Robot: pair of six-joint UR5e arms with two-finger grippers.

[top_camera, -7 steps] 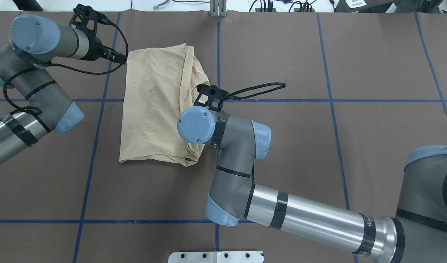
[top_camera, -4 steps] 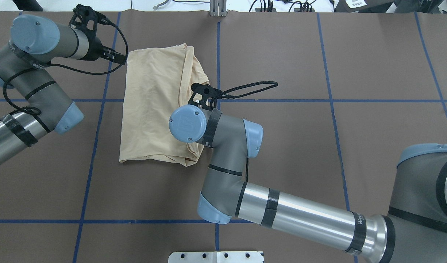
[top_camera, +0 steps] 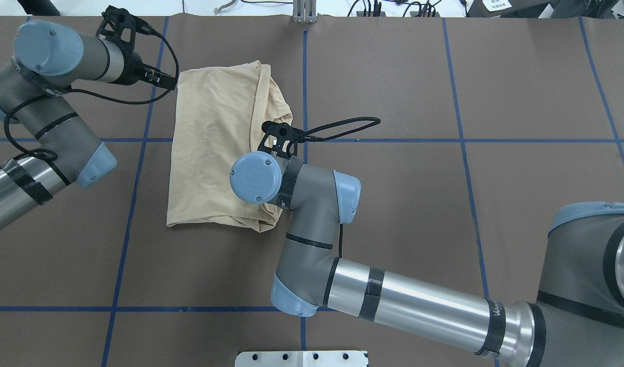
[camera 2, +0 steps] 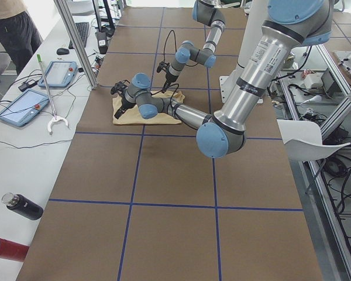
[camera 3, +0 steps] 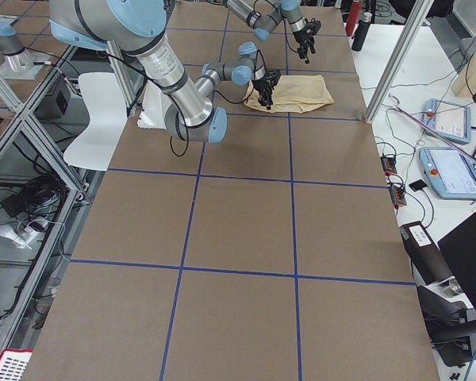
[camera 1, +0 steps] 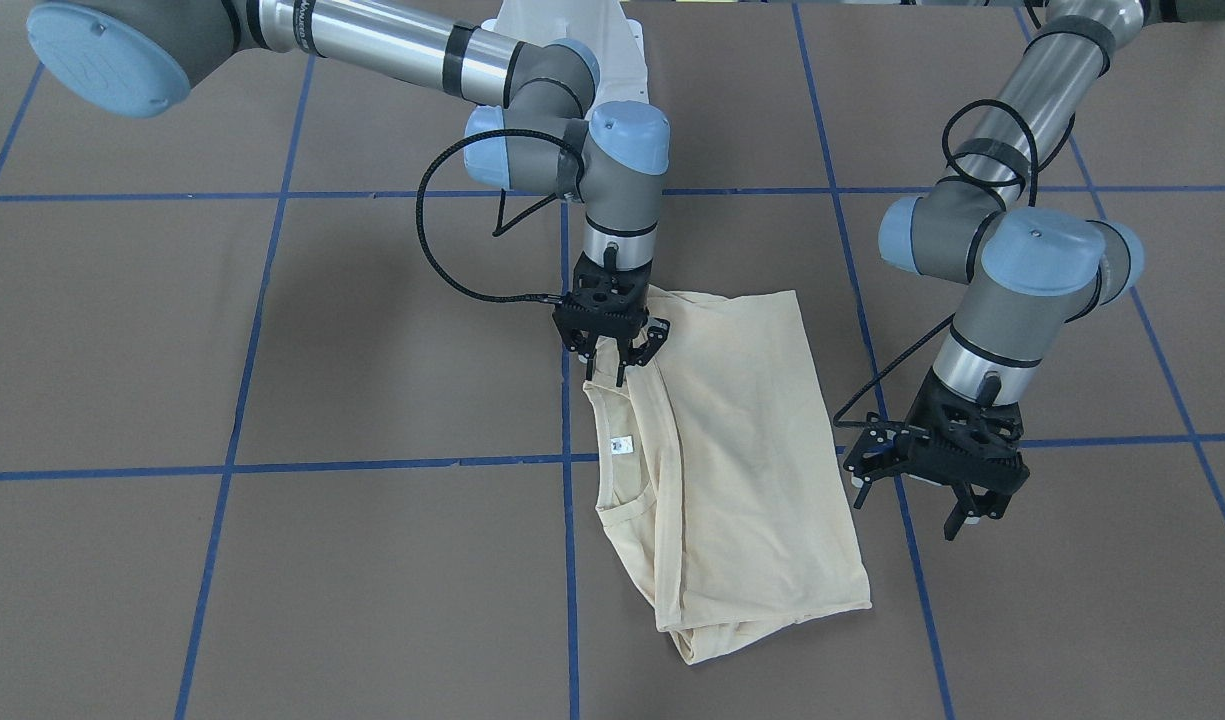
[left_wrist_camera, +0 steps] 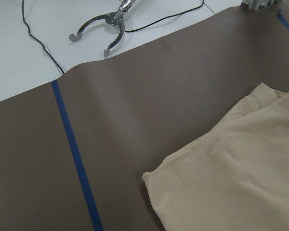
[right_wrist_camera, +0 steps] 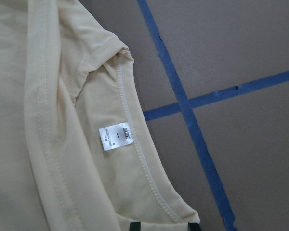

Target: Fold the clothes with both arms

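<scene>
The pale cream-yellow shirt (camera 1: 742,460) lies folded into a rough rectangle on the brown table, print hidden, also seen from overhead (top_camera: 215,148). Its neckline and small white label (camera 1: 623,445) face the right arm's side; the label is plain in the right wrist view (right_wrist_camera: 115,138). My right gripper (camera 1: 620,362) points down, open, just above the shirt's edge near the collar; overhead its own wrist (top_camera: 255,178) hides it. My left gripper (camera 1: 972,518) is open and empty beside the shirt's opposite long edge, near a far corner (top_camera: 171,81). That corner shows in the left wrist view (left_wrist_camera: 192,187).
Blue tape lines (top_camera: 305,117) grid the brown table cover. A metal plate (top_camera: 301,358) sits at the near edge. A metal grabber tool (left_wrist_camera: 106,24) lies on the white surface past the far edge. Tablets (camera 2: 20,108) and bottles (camera 2: 23,208) lie on the side bench.
My right arm's wrist has moved leftward in the overhead view, further over the shirt's collar side. The left arm and the shirt have not moved.
</scene>
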